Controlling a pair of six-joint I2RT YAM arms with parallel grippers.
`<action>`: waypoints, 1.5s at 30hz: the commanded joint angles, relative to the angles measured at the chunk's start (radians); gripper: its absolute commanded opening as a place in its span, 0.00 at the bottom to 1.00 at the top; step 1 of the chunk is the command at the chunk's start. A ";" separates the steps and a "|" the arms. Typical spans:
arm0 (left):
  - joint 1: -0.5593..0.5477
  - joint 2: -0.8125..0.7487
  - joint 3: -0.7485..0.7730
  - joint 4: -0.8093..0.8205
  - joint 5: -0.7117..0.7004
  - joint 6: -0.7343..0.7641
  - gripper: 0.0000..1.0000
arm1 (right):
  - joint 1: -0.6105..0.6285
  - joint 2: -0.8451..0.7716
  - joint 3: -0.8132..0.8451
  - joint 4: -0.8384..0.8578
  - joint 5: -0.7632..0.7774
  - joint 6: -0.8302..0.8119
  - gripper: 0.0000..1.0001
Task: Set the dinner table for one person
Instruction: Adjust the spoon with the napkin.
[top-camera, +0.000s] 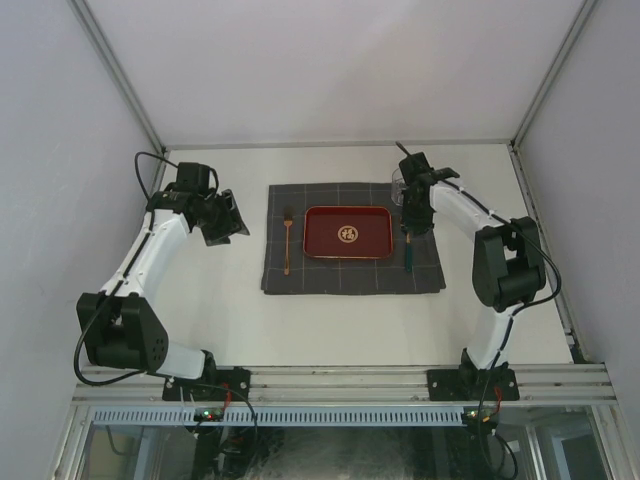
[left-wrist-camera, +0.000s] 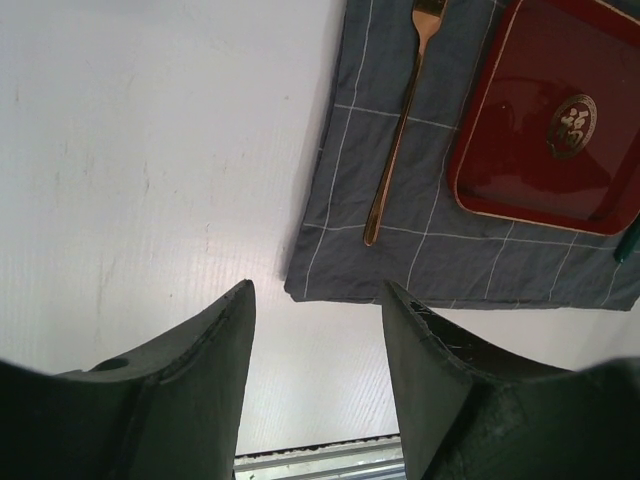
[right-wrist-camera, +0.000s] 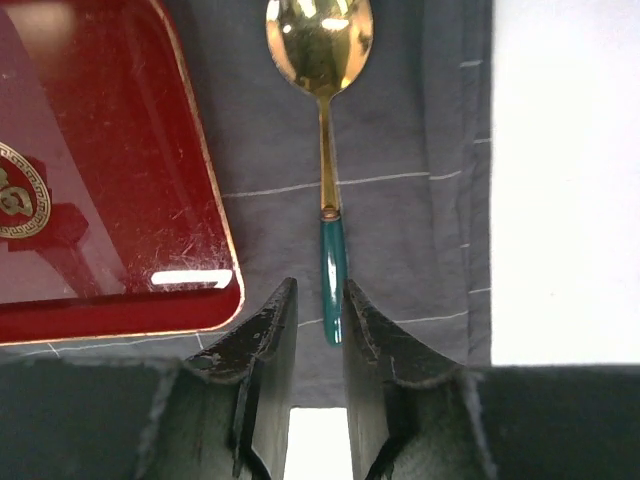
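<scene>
The off-white dinner table (top-camera: 340, 325) carries a dark grey checked cloth (top-camera: 350, 276) with a red tray (top-camera: 325, 240) in its middle. A copper fork (top-camera: 287, 240) lies on the cloth left of the tray. Right of the tray lies a gold spoon (right-wrist-camera: 322, 60) with a green handle (right-wrist-camera: 332, 270). My right gripper (right-wrist-camera: 320, 285) hangs over the handle's end, its jaws narrowly apart on either side and a sliver of cloth showing on the left. My left gripper (left-wrist-camera: 318, 290) is open and empty over bare table beside the cloth's left edge (left-wrist-camera: 300, 285).
A clear glass (top-camera: 398, 185) stands at the cloth's far right corner, next to my right wrist. Grey walls enclose the table on three sides, and an aluminium rail (top-camera: 340, 378) runs along the near edge. Both arm bases sit at that rail.
</scene>
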 joint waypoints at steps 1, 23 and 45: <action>-0.006 -0.049 0.016 0.020 0.021 0.015 0.58 | 0.027 0.005 -0.026 0.073 -0.016 0.048 0.22; -0.003 -0.080 0.008 -0.008 0.000 0.036 0.58 | 0.040 0.084 -0.048 0.082 0.024 0.062 0.20; -0.004 -0.089 -0.005 -0.009 -0.007 0.034 0.58 | 0.018 0.107 -0.056 0.081 0.054 0.056 0.22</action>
